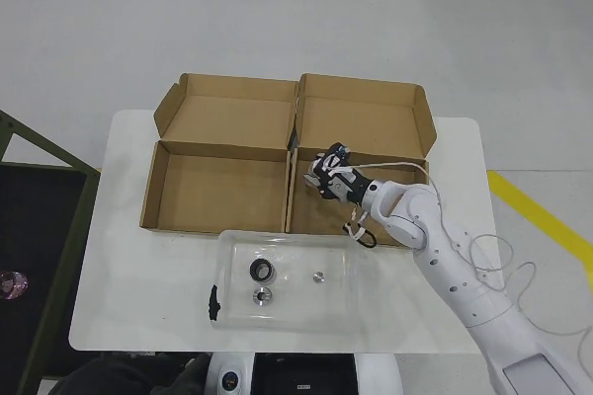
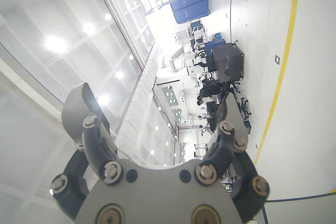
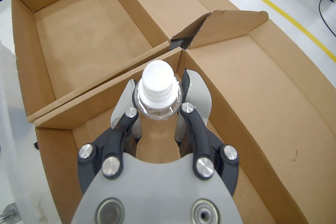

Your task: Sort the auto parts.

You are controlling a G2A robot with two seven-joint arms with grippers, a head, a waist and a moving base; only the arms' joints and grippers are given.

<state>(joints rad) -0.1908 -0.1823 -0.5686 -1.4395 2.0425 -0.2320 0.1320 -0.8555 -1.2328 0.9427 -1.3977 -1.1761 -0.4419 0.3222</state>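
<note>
Sorting looks barely begun. The right gripper point(image 3: 159, 97) has its fingers pinching a white stepped plastic part point(image 3: 158, 75) with a clear collar, held above the right brown cardboard box point(image 3: 249, 83) and not yet released. No part lies on the visible floor of that box or of the left brown cardboard box point(image 1: 217, 193). A black ring point(image 1: 264, 270) and two small metal pieces point(image 1: 264, 295) point(image 1: 318, 276) sit in the clear plastic tray point(image 1: 346, 296) on the white desk point(image 1: 124, 257). The left gripper point(image 2: 152, 99) has its fingers spread, holding nothing.

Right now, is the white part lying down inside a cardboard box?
No, the white part is clamped between the jaws of the right gripper, over the cardboard box, not on its floor.
</note>
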